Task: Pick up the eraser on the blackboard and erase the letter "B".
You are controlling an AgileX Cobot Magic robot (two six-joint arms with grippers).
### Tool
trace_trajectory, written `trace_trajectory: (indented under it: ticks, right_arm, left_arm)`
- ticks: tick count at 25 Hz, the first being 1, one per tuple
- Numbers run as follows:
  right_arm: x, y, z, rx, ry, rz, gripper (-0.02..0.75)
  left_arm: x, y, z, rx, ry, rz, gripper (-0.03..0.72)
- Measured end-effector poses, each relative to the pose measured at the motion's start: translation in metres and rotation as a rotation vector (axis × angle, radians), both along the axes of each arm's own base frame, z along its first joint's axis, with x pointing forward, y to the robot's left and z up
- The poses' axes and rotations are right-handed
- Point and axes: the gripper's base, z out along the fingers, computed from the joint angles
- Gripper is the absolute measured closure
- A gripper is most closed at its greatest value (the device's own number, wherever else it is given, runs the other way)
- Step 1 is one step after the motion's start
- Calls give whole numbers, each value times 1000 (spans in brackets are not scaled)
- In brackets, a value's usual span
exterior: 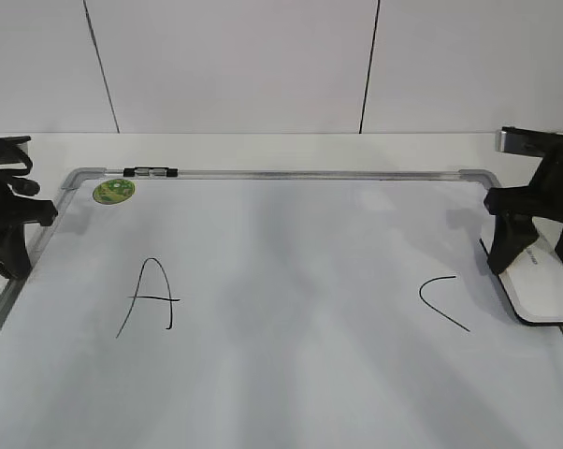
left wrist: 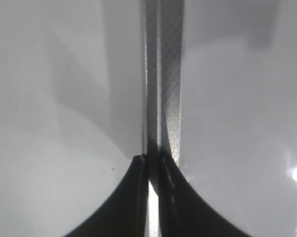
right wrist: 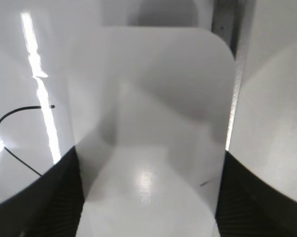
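Here, right claw [exterior: 537, 251] straddling eraser [exterior: 541, 285] at blackboard [exterior: 291, 281] right edge, fingers flanking, contact unclear. Exterior view showing "A" [exterior: 149, 297], "C" [exterior: 442, 303]. Left wrist view showing left claw [left wrist: 149, 165] pressed together above frame.

Exterior view was evenly and brightly lit, sharp overall; soft grey shadows fell across the middle of the blackboard [exterior: 291, 281]. Left wrist view was dim and blurred, with a glare spot at the right edge and a soft shadow at upper left. Right wrist view was out of focus up close; a glare streak ran down the upper left, and the eraser [right wrist: 153, 123] showed a diffuse highlight near bottom centre.
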Motion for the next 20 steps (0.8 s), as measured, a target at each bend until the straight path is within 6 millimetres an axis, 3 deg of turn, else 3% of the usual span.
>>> trace_trajectory:
  ticks: [16, 20]
  right_arm:
    - [1, 0, -1, -2, -9, -11, 218]
    - [2, 0, -8, -1, 14, -13, 178]
  left_arm:
    - [0, 0, 0, 0, 0, 0, 672]
    - [0, 0, 0, 0, 0, 0, 672]
